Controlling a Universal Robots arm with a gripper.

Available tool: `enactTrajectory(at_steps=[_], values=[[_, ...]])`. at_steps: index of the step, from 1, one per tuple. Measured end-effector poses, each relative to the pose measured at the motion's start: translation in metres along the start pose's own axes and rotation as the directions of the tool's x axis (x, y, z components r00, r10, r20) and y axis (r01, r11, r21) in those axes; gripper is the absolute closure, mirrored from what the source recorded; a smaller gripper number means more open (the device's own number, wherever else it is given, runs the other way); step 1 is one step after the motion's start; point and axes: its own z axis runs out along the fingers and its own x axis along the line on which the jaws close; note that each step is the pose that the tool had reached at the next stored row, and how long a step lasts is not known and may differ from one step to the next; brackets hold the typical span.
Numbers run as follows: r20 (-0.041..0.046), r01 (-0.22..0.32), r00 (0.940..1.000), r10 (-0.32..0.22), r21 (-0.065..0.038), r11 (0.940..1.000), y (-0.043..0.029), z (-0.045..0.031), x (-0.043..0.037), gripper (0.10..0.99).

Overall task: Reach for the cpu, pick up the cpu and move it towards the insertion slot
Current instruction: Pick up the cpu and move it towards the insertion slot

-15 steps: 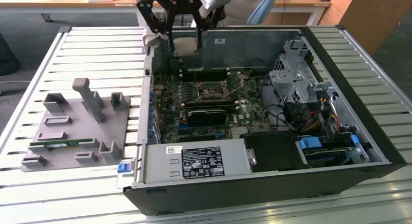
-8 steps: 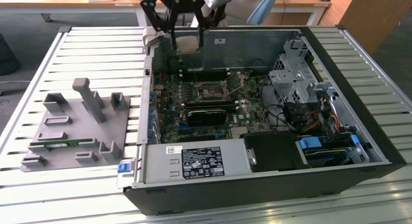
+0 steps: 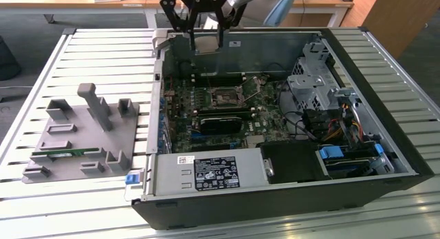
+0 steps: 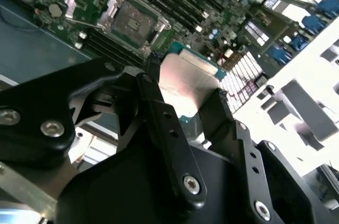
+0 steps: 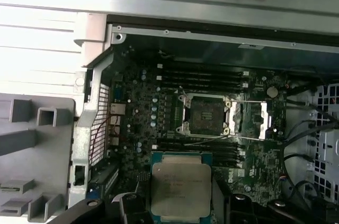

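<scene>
Carrying step in hand: gripper (image 5: pixel 180 203) jaws clamped on the cpu (image 5: pixel 181 186), held above the open computer case (image 3: pixel 385 146), short of the insertion slot (image 5: pixel 207 114). Next calls for squaring up over the insertion slot.

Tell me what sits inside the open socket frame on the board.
Inside the insertion slot is a dark square bed, bare, its metal frame swung open beside it. The gripper holds the cpu above the board, apart from the slot. The cpu's underside is hidden.

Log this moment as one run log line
gripper: shut on cpu | position: above the open case, over the board | slot: empty, frame open | cpu not yet seated
</scene>
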Motion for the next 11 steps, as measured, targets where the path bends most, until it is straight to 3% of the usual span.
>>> enactTrajectory(at_steps=[4,11], values=[[0.0001,0.0,1.0,0.0,0.0,1.0,0.0065,0.0038,-0.0122,0.545],[-0.0006,0.0,1.0,0.0,0.0,1.0,0.0102,0.0091,-0.0375,0.545]])
